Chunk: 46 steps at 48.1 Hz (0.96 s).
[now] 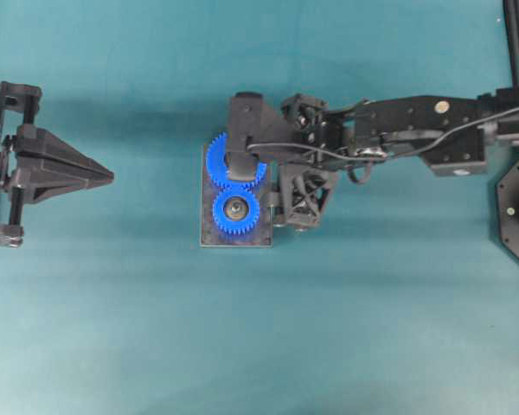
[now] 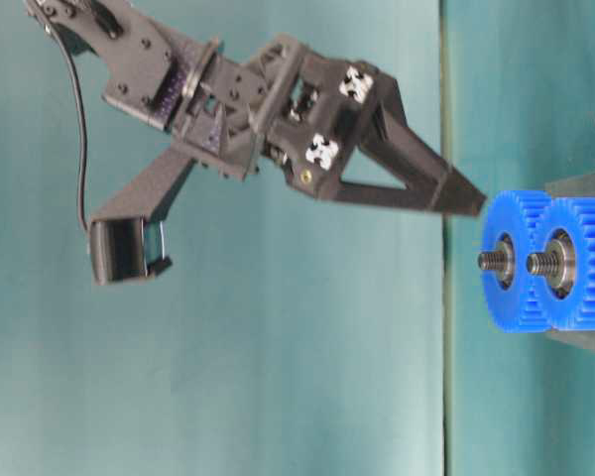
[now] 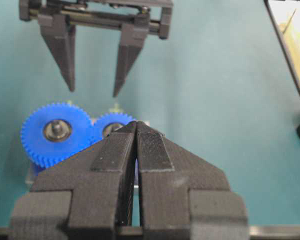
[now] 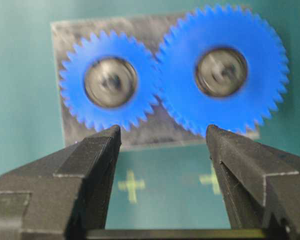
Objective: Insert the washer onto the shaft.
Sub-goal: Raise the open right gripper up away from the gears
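Teal table [image 1: 112, 328]; washer unseen, perhaps hidden; shaft [image 2: 491, 261] visible.

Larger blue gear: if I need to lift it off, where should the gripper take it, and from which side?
Take the larger blue gear across its toothed rim, coming straight down along the shaft. It lies flat on the plate, so only the rim offers opposing sides. Avoid the side meshed with the smaller gear.

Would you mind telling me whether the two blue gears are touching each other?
Touching: the right wrist view shows the smaller gear and the larger gear with their teeth meshed, no gap between them.
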### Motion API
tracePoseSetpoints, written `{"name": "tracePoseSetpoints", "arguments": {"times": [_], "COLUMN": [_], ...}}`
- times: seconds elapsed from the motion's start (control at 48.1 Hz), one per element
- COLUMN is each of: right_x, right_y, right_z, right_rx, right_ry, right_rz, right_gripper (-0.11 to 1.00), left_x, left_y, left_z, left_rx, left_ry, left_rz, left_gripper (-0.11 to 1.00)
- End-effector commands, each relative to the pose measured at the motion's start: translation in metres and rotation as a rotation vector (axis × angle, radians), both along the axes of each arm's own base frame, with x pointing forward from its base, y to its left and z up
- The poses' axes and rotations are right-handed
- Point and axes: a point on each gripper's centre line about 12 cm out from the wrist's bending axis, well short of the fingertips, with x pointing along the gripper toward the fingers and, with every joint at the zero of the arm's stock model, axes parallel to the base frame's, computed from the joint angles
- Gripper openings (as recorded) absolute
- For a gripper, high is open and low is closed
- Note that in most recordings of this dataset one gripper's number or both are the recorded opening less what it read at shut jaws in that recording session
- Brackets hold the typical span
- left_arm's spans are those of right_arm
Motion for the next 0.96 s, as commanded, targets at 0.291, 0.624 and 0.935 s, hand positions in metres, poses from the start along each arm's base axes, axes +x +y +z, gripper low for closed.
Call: {"name": "tracePoseSetpoints", "arguments": {"times": [0.291,0.624,0.935], "right_x": [-0.016,-0.024,-0.026], "right_y": [-0.001,-0.002,-0.005], "right_z": [0.027,0.033,0.033], "right_rx": [-0.005,-0.005,-0.013], "right_ry": [-0.038,-0.040,-0.031], "right_rz": [-0.003,-0.006,-0.008], "right_gripper": [0.71,0.71,0.71], "left_x": [-0.002,-0.004,-0.005], "left_y": [0.000,0.000,0.000], "left_z": [0.001,-0.008,-0.014], "left_rx": [0.006,0.011,0.023], "left_ry": [0.023,0.156,0.223], "left_rz": [-0.002,0.000,-0.003], "left_gripper": [0.00,0.00,0.00]}}
